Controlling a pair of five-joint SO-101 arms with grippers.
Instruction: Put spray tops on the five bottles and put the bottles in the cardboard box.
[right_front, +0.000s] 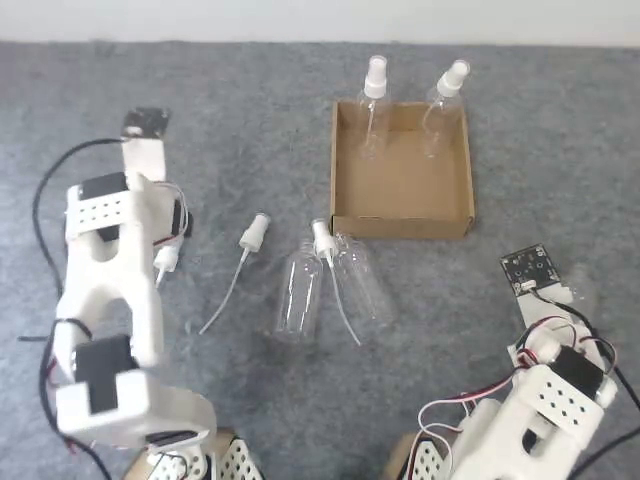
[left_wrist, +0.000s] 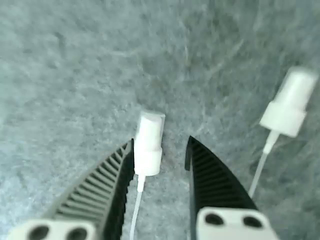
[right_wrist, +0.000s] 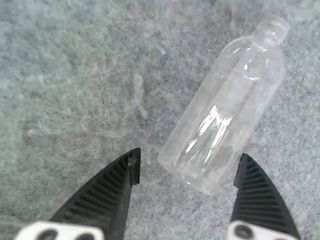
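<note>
My left gripper is open low over the grey carpet, with a white spray top lying between its fingers against one of them. A second spray top lies a short way off. My right gripper is open around the base of a clear uncapped bottle lying on the carpet. In the high view two more clear bottles lie side by side in the middle, a third spray top at their necks. The cardboard box holds two capped bottles.
The left arm stands along the left side, trailing black cables. The right arm sits at the front right corner with its wires. A thin tube runs from the loose spray top across the carpet.
</note>
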